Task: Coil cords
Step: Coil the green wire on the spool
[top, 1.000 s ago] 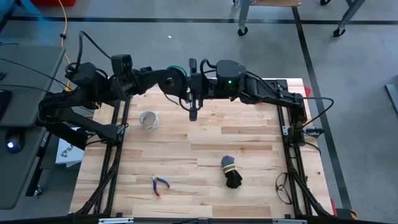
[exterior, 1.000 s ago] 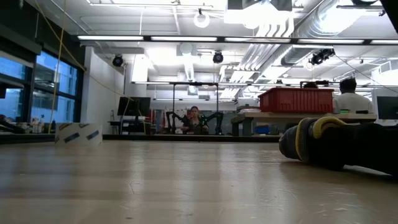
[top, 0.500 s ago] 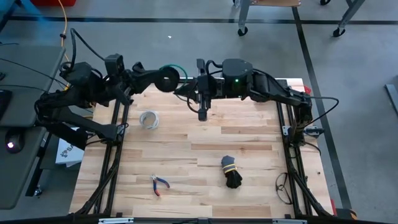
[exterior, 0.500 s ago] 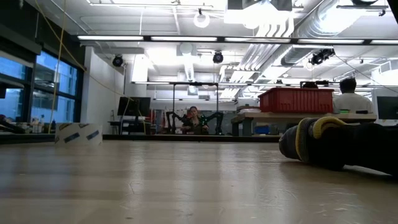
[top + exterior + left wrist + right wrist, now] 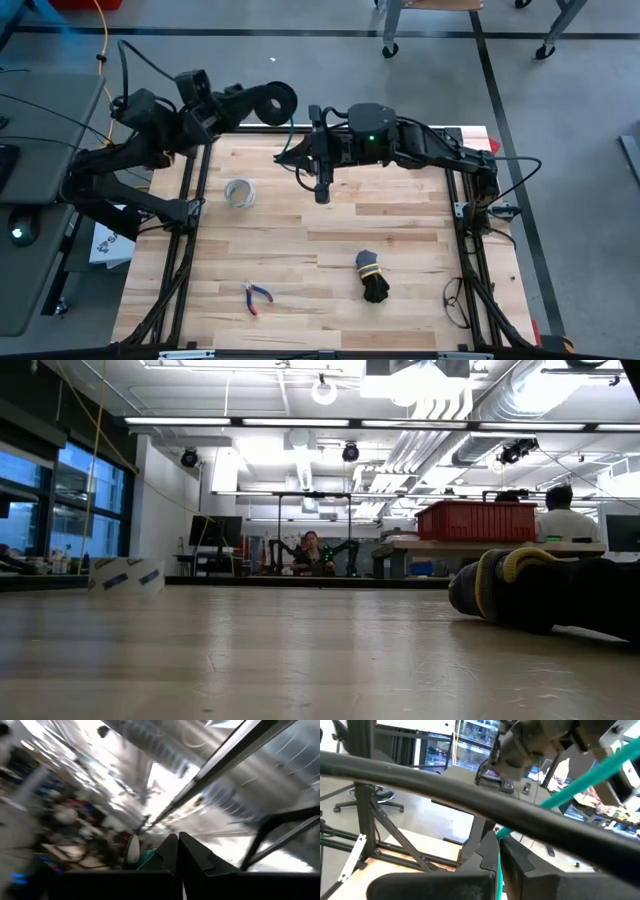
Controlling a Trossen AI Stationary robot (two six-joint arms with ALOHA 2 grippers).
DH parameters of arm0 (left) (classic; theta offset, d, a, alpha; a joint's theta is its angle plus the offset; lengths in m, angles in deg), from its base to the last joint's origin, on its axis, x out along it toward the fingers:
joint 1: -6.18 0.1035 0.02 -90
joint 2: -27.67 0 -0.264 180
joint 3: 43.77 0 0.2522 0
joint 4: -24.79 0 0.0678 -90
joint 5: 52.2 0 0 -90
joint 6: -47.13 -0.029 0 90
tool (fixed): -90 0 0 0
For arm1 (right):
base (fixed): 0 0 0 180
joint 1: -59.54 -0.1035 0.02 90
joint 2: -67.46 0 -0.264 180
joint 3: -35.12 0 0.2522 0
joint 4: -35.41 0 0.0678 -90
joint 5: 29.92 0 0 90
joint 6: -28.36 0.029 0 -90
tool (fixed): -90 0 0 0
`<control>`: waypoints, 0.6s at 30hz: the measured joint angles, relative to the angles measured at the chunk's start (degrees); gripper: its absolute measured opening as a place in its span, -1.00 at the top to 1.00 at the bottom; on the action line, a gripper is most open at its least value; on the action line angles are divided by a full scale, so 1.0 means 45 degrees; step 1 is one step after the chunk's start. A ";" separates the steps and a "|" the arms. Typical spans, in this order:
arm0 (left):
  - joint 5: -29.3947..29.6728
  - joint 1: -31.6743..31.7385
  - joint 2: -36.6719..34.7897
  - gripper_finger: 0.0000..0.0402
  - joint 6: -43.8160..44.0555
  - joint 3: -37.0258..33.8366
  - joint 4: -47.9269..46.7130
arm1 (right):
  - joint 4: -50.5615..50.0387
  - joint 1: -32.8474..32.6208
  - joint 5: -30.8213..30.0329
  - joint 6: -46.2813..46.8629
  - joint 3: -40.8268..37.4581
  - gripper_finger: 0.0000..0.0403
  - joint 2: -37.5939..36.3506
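Note:
The thin green cord [image 5: 580, 782] runs in a slack curve through the air between my two grippers, above the table's far edge. Its dark round coil [image 5: 272, 102] [image 5: 285, 108] sits at the end of my left gripper, which is raised, tipped upward and shut. A bit of green cord shows beside its fingers in the left wrist view [image 5: 147, 856]. My right gripper [image 5: 293, 157] is to the right of the left one, points toward it, and is shut on the cord's tail [image 5: 497, 862]. My left gripper is shut with the green cord [image 5: 146, 857] right beside its fingers. The fingers themselves hide which part it has. The coil is lifted clear of the table. My right gripper pinches the cord's tail [image 5: 498, 854] between its two fingers. The cord runs on in a slack curve from the fingertips toward the left arm, clear of the table.
A pale grey-white ring [image 5: 238, 192] lies at the table's left. A folded pair of black and grey gloves with yellow hems [image 5: 372, 275] lies near the front right and fills the low view's right [image 5: 540, 595]. Red-handled pliers [image 5: 257, 295] lie at the front left. People sit in the room beyond.
My left gripper has gone toward the table's far edge with the dark coil and has tipped upward. My right gripper has stayed almost in place, shut on the tail, and the cord between the two grippers hangs in a curve.

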 joint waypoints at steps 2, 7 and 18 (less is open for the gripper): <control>-0.0382 0.0092 0.0264 1.00 0.0870 0.0000 0.0703 | 0.0225 0.0000 0.0101 -0.0041 0.0000 1.00 0.0008; -0.0611 0.0121 0.0776 1.00 0.3033 0.0000 0.2085 | 0.0944 -0.0039 0.0110 -0.0343 0.0000 1.00 0.0044; -0.1315 -0.0690 0.1794 1.00 0.6592 0.0000 0.3865 | 0.1336 0.0157 0.0388 -0.1479 0.0000 1.00 0.0073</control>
